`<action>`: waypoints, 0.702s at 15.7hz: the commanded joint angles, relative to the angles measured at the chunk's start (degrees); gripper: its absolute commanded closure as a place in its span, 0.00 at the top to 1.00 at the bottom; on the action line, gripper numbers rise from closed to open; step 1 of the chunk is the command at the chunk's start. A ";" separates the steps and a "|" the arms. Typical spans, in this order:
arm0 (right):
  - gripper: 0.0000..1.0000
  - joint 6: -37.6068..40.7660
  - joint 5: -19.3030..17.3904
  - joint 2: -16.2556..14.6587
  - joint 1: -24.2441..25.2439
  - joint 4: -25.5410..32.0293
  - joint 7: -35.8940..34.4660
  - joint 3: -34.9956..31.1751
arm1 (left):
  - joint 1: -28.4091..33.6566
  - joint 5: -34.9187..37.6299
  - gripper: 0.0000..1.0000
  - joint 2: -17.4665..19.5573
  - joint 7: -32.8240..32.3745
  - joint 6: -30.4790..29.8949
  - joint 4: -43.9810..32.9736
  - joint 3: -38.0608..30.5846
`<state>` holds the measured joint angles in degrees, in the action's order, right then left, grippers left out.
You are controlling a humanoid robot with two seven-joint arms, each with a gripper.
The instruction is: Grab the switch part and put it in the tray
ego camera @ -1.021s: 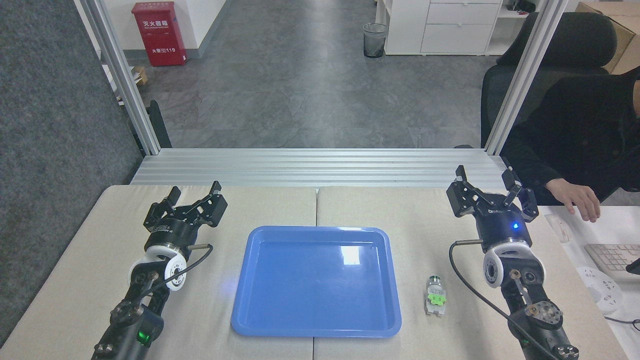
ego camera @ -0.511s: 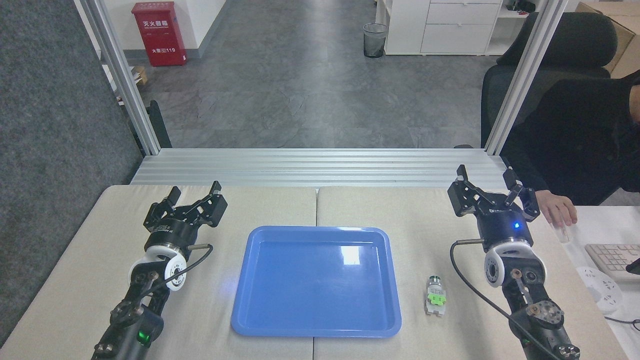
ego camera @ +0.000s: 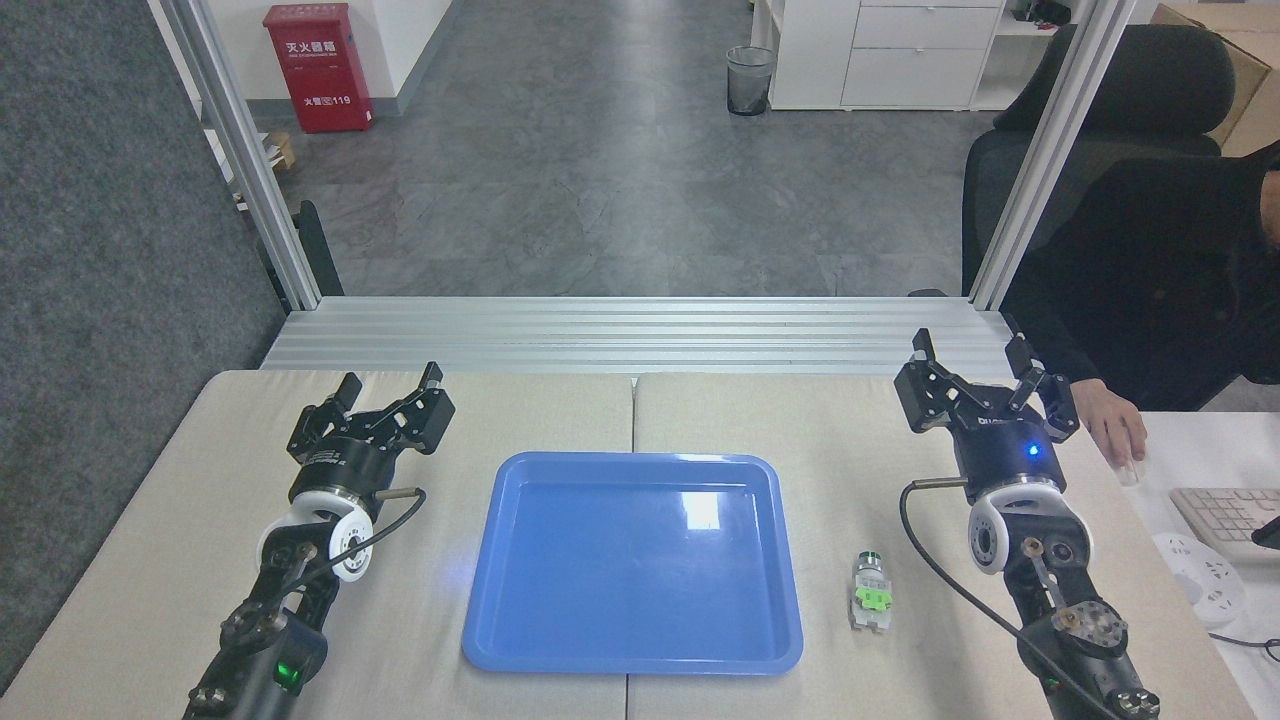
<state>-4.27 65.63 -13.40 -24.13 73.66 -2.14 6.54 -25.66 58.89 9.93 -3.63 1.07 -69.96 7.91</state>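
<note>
Blue and glossy, the tray is laid flat at the middle of the beige padded table, its near rim close to the table's front edge and its inside bare. The switch part is seen lying on the table just beside the tray's right rim, apart from it by a narrow strip of pad, dark cap end pointing away and green clip across its middle. Nothing is touching it.

The right gripper is held above the table's far right part, well apart from the switch part, with its jaws spread wide and nothing between them. The left gripper is held over the far left part of the table, its jaws likewise parted and unloaded. Bare pad is left on both sides of the tray and between the tray and the far table edge, where a ribbed aluminium sill runs across.

A person's hand is rested at the right table edge, close beside the right gripper, near a white keyboard.
</note>
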 commanded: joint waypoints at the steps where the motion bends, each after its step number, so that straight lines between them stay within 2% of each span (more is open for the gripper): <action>1: 0.97 0.14 -0.06 0.04 -0.04 0.26 0.03 0.14 | 0.00 0.00 1.00 0.00 0.03 -0.01 0.00 0.00; 11: 0.97 -1.17 0.02 0.56 0.13 0.26 -0.06 -0.04 | 0.00 0.00 1.00 0.00 0.03 -0.01 0.00 0.00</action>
<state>-4.63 65.63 -13.20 -24.11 73.84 -2.15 6.55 -25.66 58.89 9.93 -3.63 1.06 -69.96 7.91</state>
